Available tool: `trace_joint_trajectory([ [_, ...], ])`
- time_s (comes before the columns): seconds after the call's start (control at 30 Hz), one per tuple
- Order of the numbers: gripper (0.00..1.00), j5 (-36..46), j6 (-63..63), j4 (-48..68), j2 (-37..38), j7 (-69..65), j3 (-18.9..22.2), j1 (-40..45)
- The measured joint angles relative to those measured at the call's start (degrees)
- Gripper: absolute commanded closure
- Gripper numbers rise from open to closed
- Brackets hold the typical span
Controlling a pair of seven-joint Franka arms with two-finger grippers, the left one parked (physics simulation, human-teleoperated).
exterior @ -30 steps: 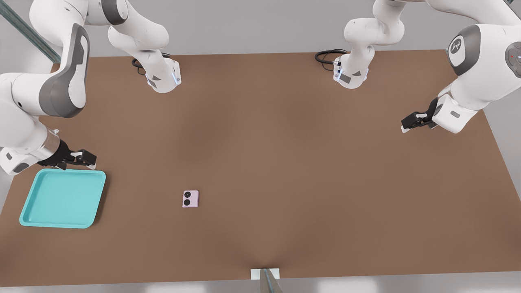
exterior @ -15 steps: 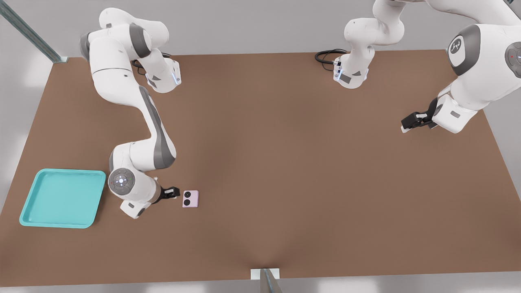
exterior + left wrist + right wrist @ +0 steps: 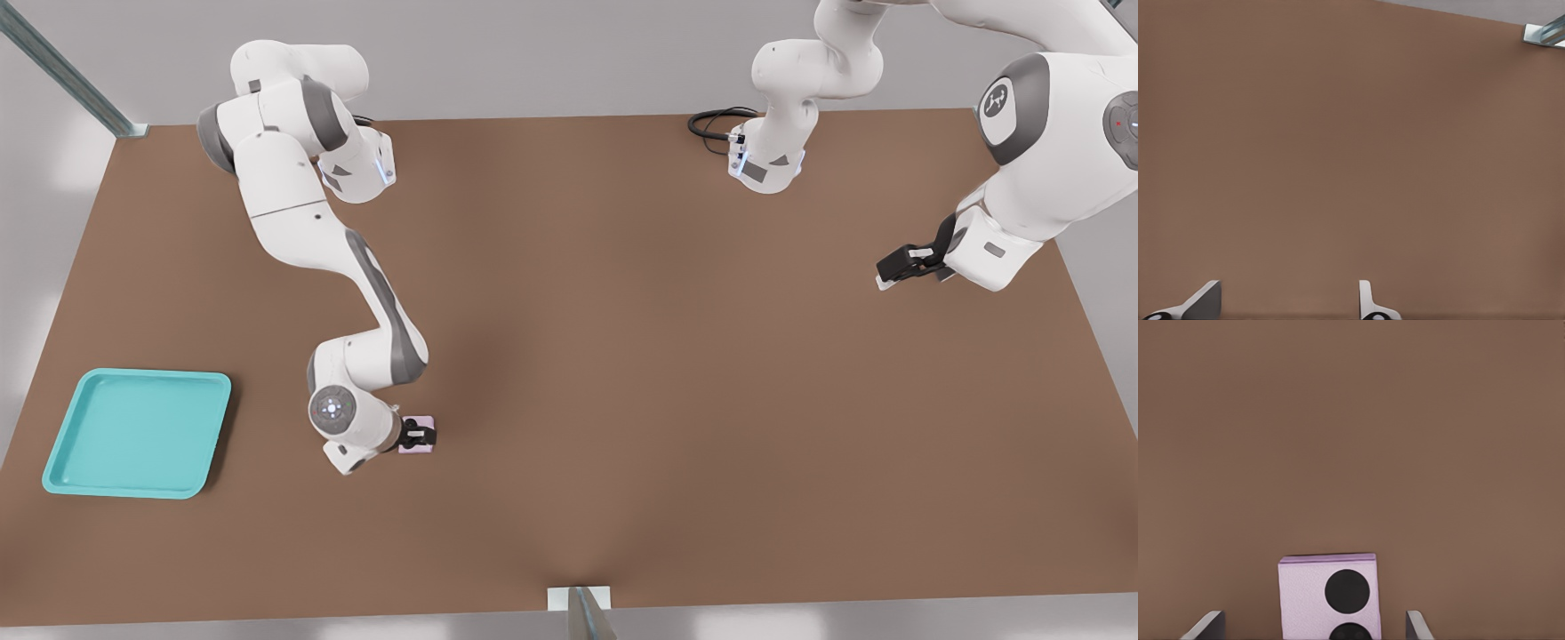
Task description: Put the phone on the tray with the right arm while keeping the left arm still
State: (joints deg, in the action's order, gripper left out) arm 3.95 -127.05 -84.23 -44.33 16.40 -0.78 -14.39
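Brown tabletop [image 3: 676, 373] fills the scene beneath a pale grey backdrop. Above the phone [image 3: 425, 444], the gripper [image 3: 418, 436] of the right arm [image 3: 293, 204] is positioned low, so that most of the phone is hidden in the front view. In the right wrist view the two fingertips [image 3: 1208, 625] are seen spread apart, with the pale pink phone [image 3: 1328, 597] lying flat on the table between them and touched by neither; gaps remain on both sides. Two round black lenses are shown along one edge of the phone. The teal tray [image 3: 62, 471] is located well apart from the phone, toward the front view's left, and nothing lies in it.
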Motion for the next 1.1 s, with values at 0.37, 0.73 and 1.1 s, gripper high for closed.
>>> trace_joint_trajectory([
  [0.37, 0.0, -0.1, -4.9, -3.0, -0.9, 5.3, -0.1, -0.6],
  [0.73, 0.0, -2.5, -6.3, -3.7, -2.0, 8.2, -0.1, -0.8],
  [1.1, 0.0, -6.4, -6.6, -4.1, -3.0, 9.7, -0.1, -1.7],
])
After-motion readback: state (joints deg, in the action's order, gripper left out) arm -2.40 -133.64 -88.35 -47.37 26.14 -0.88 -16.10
